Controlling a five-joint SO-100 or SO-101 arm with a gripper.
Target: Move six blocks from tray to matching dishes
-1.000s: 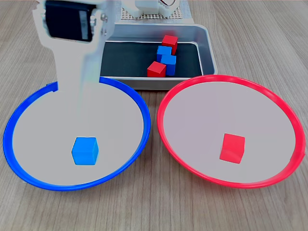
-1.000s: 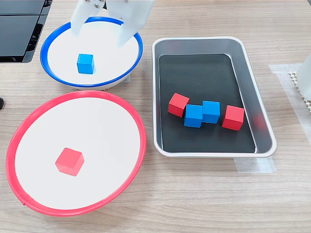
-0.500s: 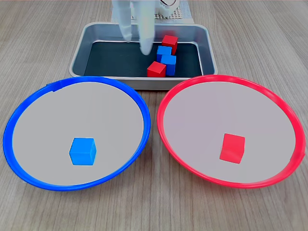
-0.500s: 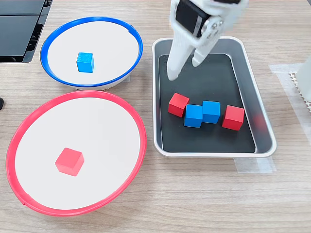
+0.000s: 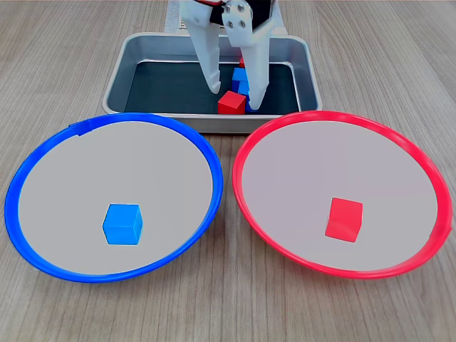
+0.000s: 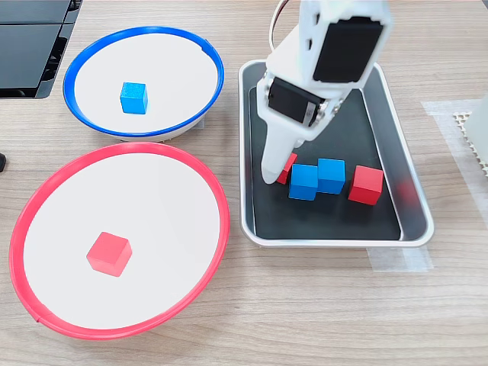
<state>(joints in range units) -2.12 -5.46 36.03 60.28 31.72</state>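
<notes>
Gripper: the gripper [image 5: 235,98] is inside the tray [image 6: 408,191], fingers wide apart and pointing down, one on each side of a red block [image 5: 231,103]; it holds nothing yet.
Target block: this red block lies near the tray wall that faces the dishes, first of the row in the first exterior view.
Other blocks in tray: two blue blocks [image 6: 317,179] touch each other just behind it, and a second red block [image 6: 366,185] ends the row.
Dishes: the blue-rimmed dish [image 5: 43,171] holds one blue block [image 5: 122,224]; the red-rimmed dish [image 5: 420,160] holds one red block [image 5: 344,219].
Step in hand: I judge it is the grasp of the red block; two of six are placed.
How to do well: lower until the fingertips reach the black liner, keep the block centred, close on its flat faces only.
Edges: the nearest blue block sits close to one finger, so the finger may push it.
Free room: the other half of the tray is bare; lift straight above the wall before crossing to the red-rimmed dish.
</notes>
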